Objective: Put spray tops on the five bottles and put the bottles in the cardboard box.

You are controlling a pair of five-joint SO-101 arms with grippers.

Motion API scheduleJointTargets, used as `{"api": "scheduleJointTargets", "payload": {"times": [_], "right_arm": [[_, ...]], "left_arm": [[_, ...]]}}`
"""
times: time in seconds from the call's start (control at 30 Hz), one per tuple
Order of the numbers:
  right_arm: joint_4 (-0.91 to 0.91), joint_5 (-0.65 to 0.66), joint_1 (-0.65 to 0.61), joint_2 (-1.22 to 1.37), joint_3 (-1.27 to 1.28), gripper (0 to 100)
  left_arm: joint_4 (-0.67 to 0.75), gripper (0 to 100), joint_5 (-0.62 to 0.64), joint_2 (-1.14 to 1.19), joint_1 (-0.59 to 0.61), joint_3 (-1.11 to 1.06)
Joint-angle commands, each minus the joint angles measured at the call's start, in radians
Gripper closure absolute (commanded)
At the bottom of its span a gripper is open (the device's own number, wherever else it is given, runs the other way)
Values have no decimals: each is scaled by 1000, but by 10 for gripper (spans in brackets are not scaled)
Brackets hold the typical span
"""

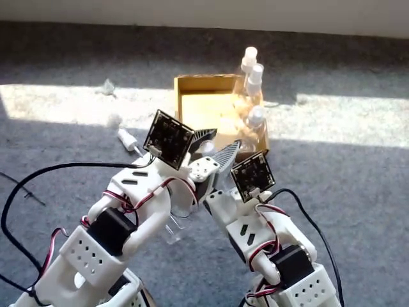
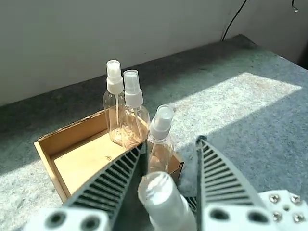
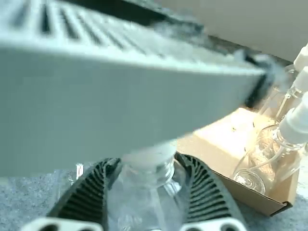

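My left gripper (image 2: 172, 143) is part open by a white spray top (image 2: 161, 195), and in the high view the left gripper (image 1: 220, 142) hangs just in front of the cardboard box (image 1: 192, 86). Directly below, my right gripper (image 3: 149, 163) is shut on a clear bottle (image 3: 144, 197), held upright. The spray top (image 3: 147, 156) sits at the bottle's neck. A finger of the left gripper (image 3: 120, 86) looms across the right wrist view. Three capped bottles (image 1: 252, 96) stand along one side of the box; these bottles (image 2: 130, 106) show in the left wrist view too.
A loose white spray top (image 1: 128, 139) lies on the grey carpet left of the box. A small clear item (image 1: 107, 86) lies farther back left. Cables (image 1: 38, 179) trail beside the left arm. The box floor (image 2: 86, 163) is bare beside the bottles.
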State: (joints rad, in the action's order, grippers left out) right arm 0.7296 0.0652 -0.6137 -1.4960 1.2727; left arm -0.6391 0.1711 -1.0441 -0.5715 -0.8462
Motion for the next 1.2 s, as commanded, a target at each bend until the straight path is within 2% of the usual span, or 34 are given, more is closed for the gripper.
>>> {"api": "scheduleJointTargets", "payload": {"times": [0.0,0.13,0.3,0.53,0.63,0.73,0.83,0.97,1.17], "right_arm": [[-25,-9,-1,-1,-59,995],[-25,-9,-1,-1,-59,995],[-25,-9,-1,-2,-62,995],[-25,-11,-1,-2,-64,995],[-25,-9,-1,-2,-64,995],[-25,-9,-1,-2,-64,995],[-25,-9,1,-2,-64,995],[-25,-8,1,-2,-61,995],[-25,-8,2,-2,-65,995]], "left_arm": [[-57,845,15,-13,-12,145],[-133,846,9,-13,18,236],[-150,846,9,-10,143,260],[-152,846,5,-12,130,102],[-152,846,-43,-13,81,38],[-152,846,-64,-13,27,18],[-152,846,-78,-13,27,45],[-158,846,-77,-13,150,131],[-186,846,-77,-13,458,186]]}}
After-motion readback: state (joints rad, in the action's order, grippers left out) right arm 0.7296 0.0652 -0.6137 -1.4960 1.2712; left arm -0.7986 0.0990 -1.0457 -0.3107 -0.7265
